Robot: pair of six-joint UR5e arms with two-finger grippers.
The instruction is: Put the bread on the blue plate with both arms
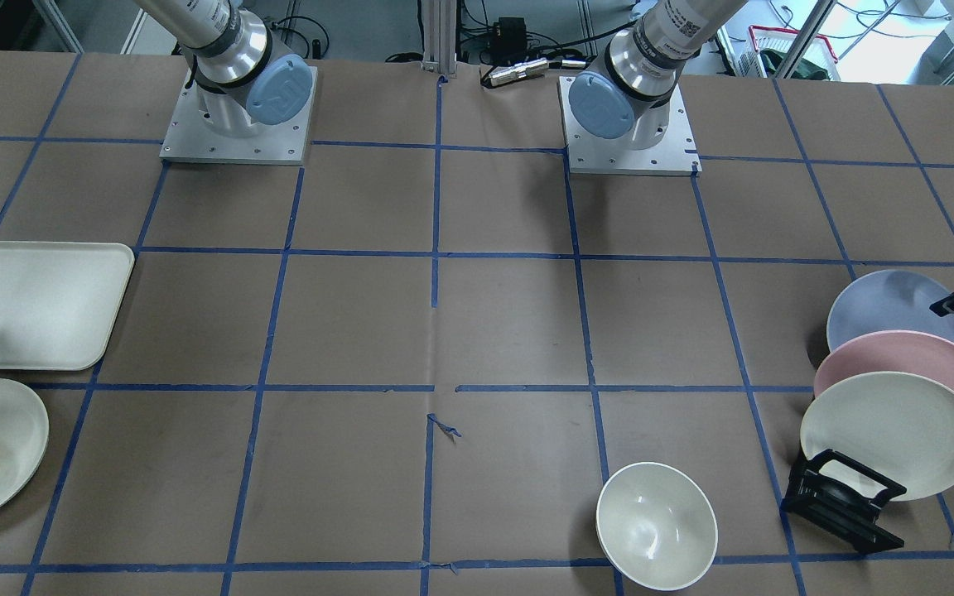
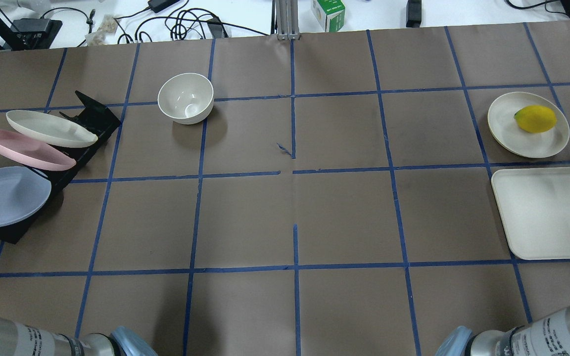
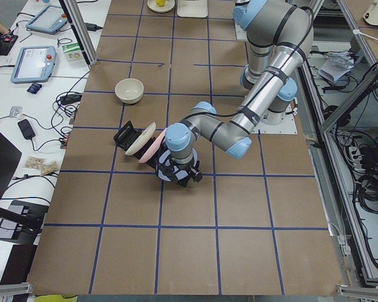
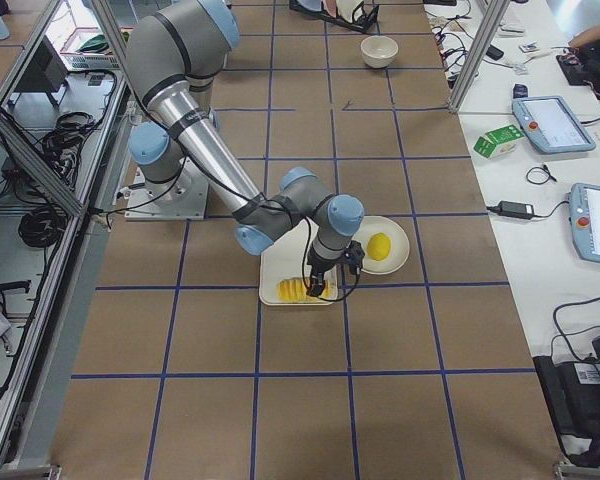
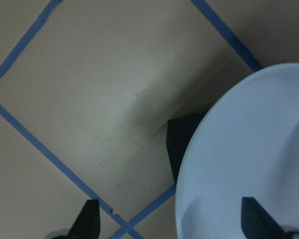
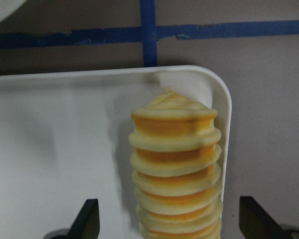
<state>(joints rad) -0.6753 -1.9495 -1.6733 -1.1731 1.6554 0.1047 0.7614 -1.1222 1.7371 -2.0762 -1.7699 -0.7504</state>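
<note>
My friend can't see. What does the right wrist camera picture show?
A ridged yellow-orange bread lies on a white tray, close to its rounded corner. The right hand is open, with one black fingertip on each side of the bread. Blue tape crosses the brown table beyond.

Pink plate (image 2: 25, 149) and cream plate (image 2: 50, 129) are held tilted in black rack (image 2: 94, 117); yellow fruit (image 2: 535, 119) is laid on white dish (image 2: 507, 132).

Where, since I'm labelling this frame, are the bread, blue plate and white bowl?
bread (image 6: 175, 167): right wrist view, middle ridged segment.
blue plate (image 2: 8, 196): overhead view, bare centre.
white bowl (image 2: 182, 95): overhead view, inner wall.
</note>
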